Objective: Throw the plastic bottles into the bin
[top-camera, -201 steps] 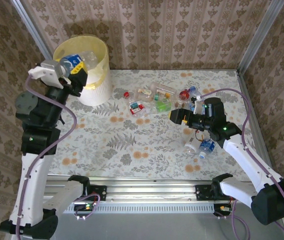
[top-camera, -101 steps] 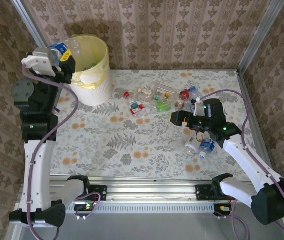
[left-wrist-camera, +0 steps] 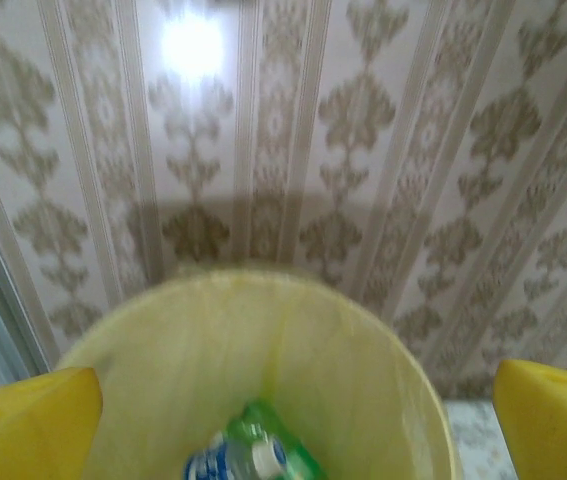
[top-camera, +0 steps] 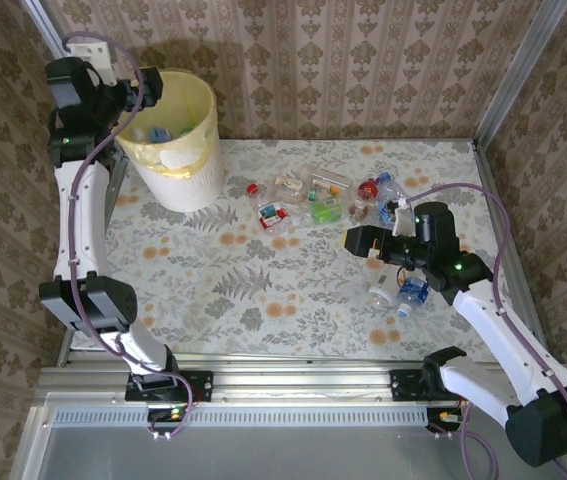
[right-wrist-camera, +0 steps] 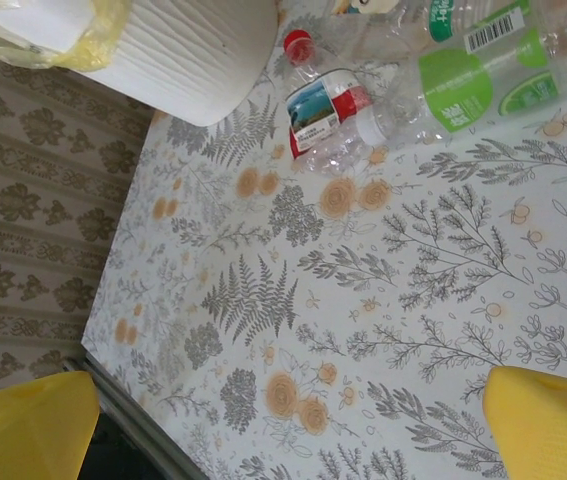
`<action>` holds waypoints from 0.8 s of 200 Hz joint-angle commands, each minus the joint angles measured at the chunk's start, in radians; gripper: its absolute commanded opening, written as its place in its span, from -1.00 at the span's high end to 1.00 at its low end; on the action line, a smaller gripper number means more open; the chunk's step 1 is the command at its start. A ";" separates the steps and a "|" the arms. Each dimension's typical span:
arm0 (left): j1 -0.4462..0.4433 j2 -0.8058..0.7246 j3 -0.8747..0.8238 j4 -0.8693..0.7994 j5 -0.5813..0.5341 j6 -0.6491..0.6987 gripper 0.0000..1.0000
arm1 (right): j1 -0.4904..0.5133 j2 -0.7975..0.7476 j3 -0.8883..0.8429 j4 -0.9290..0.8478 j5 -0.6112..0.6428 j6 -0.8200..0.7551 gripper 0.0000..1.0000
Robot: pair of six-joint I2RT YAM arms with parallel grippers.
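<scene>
Bottles [top-camera: 325,186] lie right of the bin [top-camera: 195,185] — some inside.

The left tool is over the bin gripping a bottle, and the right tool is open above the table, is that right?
Not quite. The left tool is over the bin but open and empty; the left wrist view shows its fingers spread wide, with a green bottle lying inside the bin. The right tool is open above the table.
</scene>
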 commanded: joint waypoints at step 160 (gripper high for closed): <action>-0.116 -0.660 -0.393 -0.019 0.084 -0.077 -1.00 | -0.012 -0.090 -0.133 -0.265 0.271 0.078 -1.00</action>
